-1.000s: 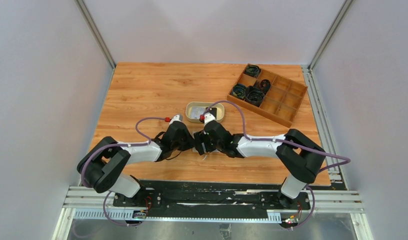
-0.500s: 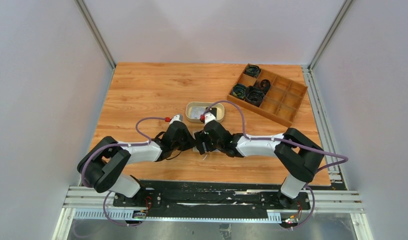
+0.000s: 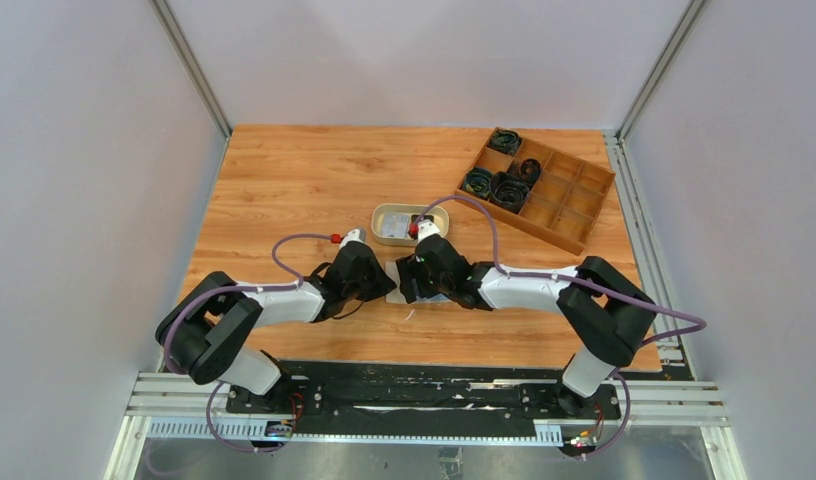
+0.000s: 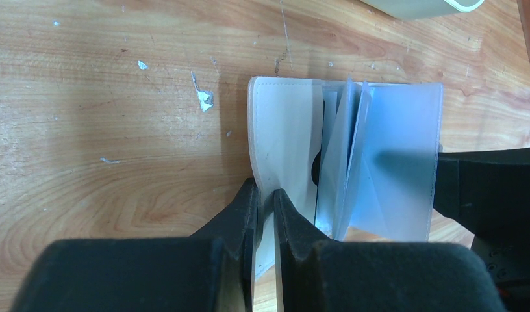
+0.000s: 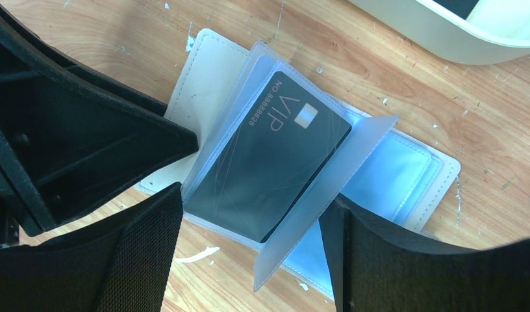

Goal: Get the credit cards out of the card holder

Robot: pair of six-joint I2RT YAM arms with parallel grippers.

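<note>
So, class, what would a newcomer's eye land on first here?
A dark VIP card in a clear sleeve of the open card holder, at the near middle of the table. The left gripper pinches its cream leaf; the right gripper stands open around the card.

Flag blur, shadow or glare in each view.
Left wrist: the left tool is soft up close, and a dark shadow smears across the pale sleeves of the card holder. Right wrist: the VIP card is sharp, print readable; the right tool blurs at the bottom edge. Top external: even light, no glare, card holder tiny.
</note>
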